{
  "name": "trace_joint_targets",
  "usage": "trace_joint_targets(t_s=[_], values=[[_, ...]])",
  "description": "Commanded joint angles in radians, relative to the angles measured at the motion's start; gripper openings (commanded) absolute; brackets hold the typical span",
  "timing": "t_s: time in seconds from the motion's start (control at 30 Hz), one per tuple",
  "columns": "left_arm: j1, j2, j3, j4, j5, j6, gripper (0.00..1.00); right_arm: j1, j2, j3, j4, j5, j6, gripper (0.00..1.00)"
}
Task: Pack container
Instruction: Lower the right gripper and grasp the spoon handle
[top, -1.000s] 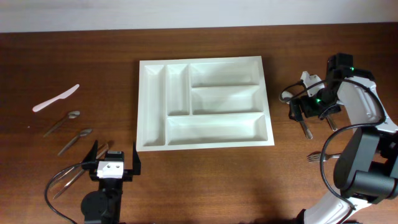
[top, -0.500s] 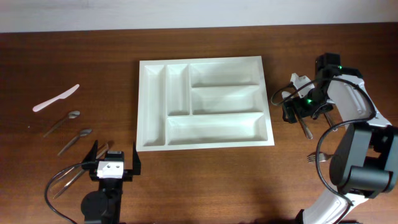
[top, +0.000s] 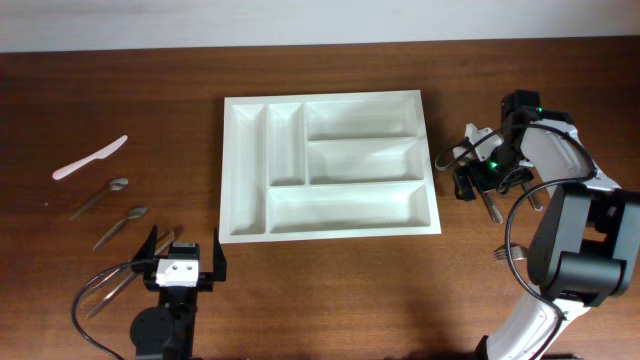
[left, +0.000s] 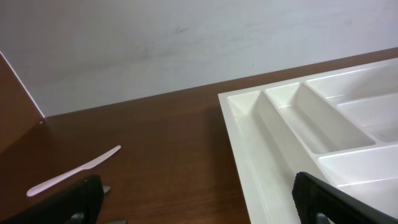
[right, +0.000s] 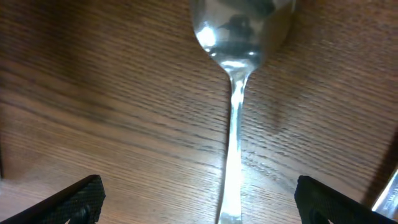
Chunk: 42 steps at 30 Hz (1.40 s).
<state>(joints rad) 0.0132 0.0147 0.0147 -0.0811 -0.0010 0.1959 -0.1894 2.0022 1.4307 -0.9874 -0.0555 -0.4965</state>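
Note:
The container, a white five-compartment cutlery tray (top: 345, 207), lies at the table's centre with nothing in it. It also shows in the left wrist view (left: 267, 149). My right gripper (top: 478, 178) hovers just right of the tray, open. In the right wrist view a metal spoon (right: 236, 37) lies on the wood, its handle running down between my open right fingers (right: 199, 208), which do not touch it. My left gripper (top: 183, 262) sits near the front left, open and empty (left: 199, 208).
A white plastic knife (top: 90, 158) and two spoons (top: 100, 197) (top: 122, 226) lie left of the tray. More cutlery lies by the left gripper (top: 130, 278). A fork (top: 505, 253) and other metal cutlery (top: 487, 130) lie at the right.
My right gripper has shifted a little to the left, toward the tray's right edge. The left arm and the tray have not moved.

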Motion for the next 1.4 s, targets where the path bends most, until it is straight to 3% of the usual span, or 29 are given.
trace_joint_targets(t_s=[0.0,1.37], values=[[-0.004,-0.009,-0.006,-0.001,-0.003,0.015,0.99,0.006,0.021,0.019,0.004,0.032,0.008,0.99],[-0.004,-0.009,-0.006,-0.001,-0.003,0.015,0.99,0.007,0.081,0.019,0.079,0.042,0.045,0.99]])
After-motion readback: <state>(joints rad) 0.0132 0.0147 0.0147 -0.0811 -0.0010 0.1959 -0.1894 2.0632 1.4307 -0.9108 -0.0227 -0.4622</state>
